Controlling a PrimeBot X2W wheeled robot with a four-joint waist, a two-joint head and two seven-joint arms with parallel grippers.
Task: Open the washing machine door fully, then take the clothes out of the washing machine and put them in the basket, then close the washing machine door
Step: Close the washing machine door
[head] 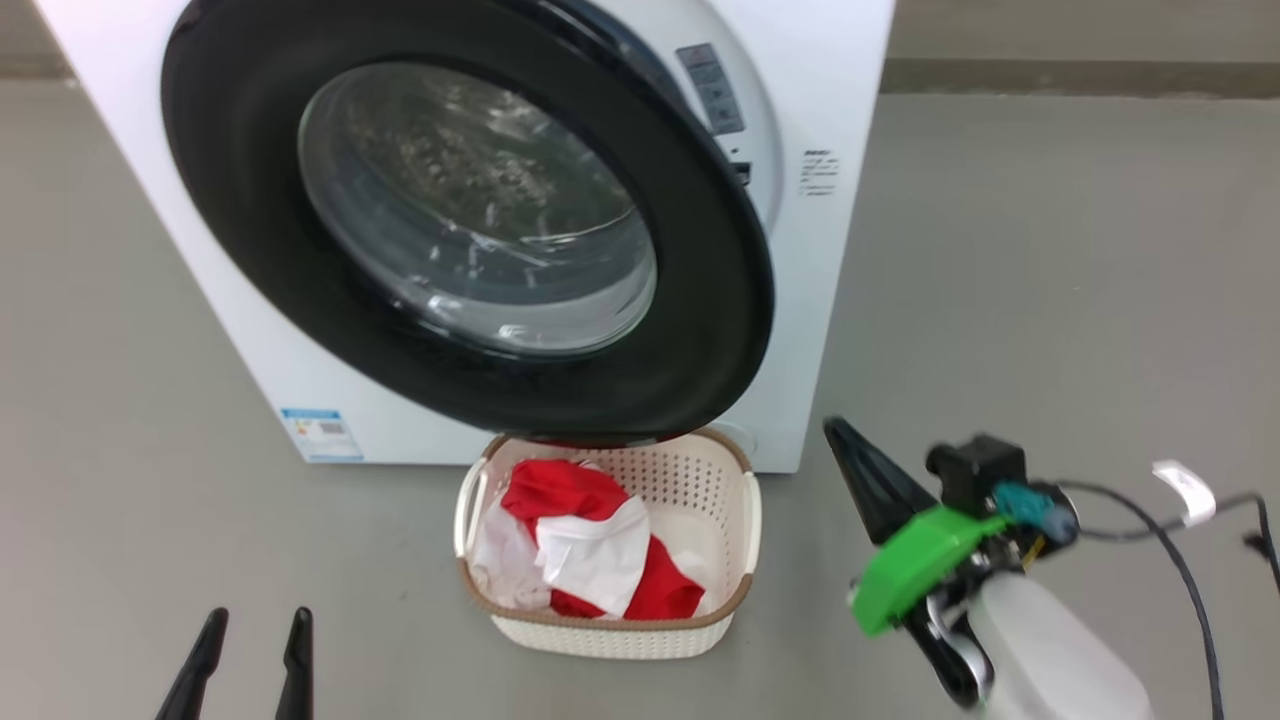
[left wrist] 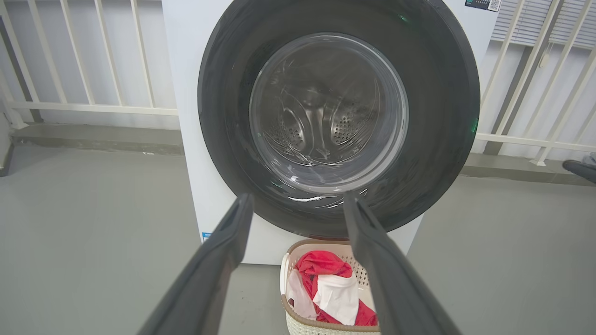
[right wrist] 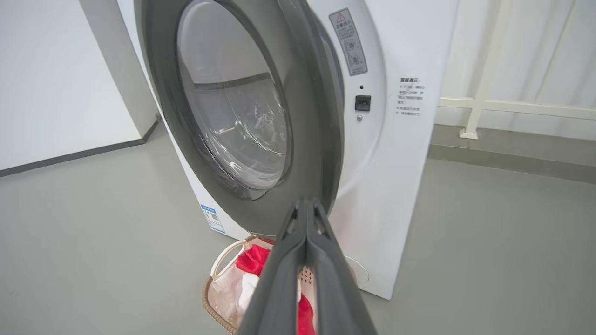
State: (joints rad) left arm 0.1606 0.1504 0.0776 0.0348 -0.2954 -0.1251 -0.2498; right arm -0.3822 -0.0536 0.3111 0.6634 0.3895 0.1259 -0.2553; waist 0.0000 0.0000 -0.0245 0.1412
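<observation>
The washing machine [head: 835, 300] stands ahead, and its door [head: 720, 300], black-rimmed with a glass bowl, hangs ajar over the opening. In front of it on the floor sits the basket [head: 610, 640] holding the red and white clothes [head: 590, 540]. My left gripper [head: 258, 625] is open and holds nothing, low at the left, facing the door [left wrist: 442, 116] and the basket [left wrist: 321, 328]. My right gripper [head: 835, 432] is shut with nothing in it, right of the basket. In the right wrist view its tips [right wrist: 305, 202] lie near the door's [right wrist: 307, 93] lower free edge, above the clothes [right wrist: 251, 260].
Grey floor spreads to both sides of the machine. A white railing [left wrist: 93, 109] and a low kerb run behind it. A black cable [head: 1190, 580] with a white tag trails from my right wrist. A dark object [left wrist: 579, 170] lies at the far right.
</observation>
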